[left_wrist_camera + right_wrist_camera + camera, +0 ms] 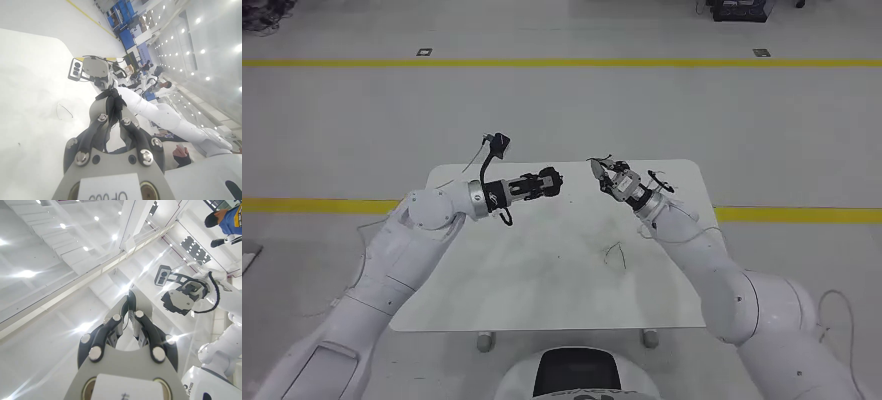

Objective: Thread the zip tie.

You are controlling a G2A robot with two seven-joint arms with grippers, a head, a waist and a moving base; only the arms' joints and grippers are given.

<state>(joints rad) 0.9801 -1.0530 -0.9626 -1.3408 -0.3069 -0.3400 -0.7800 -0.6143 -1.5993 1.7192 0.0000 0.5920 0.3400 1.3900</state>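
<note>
White table, rounded corners, robot at the near edge. Left arm and right arm are both raised over the far half. Their forearms angle inward, so the two wrists face each other across a small gap.

Left gripper: jaws look closed, dark pads pressed together, tips aimed at the other gripper. I make out nothing between them.

Right gripper: also closed down, fingers flat against each other, tipped up toward the ceiling. A thin dark strand shows across the fingertips.

The grippers are near each other, not touching, both well above the tabletop.

Another zip tie: thin dark strand lying loose on the table, bent into an open curve. It sits on the right-arm side, near that forearm and closer to the robot than either gripper, well apart from both. Too thin to tell which end is the head, or whether the tail already sits in it.

Step, my read: the right arm already has a tie, so this is after pickup. Threading looks not yet begun; nothing here shows it done.

The next move calls for the right gripper to stay shut on its tie, up in the air. The other gripper then needs the opposite end, so tail can meet head.

Hard part: a thin strand held in the air is easy to bend or miss.
</note>
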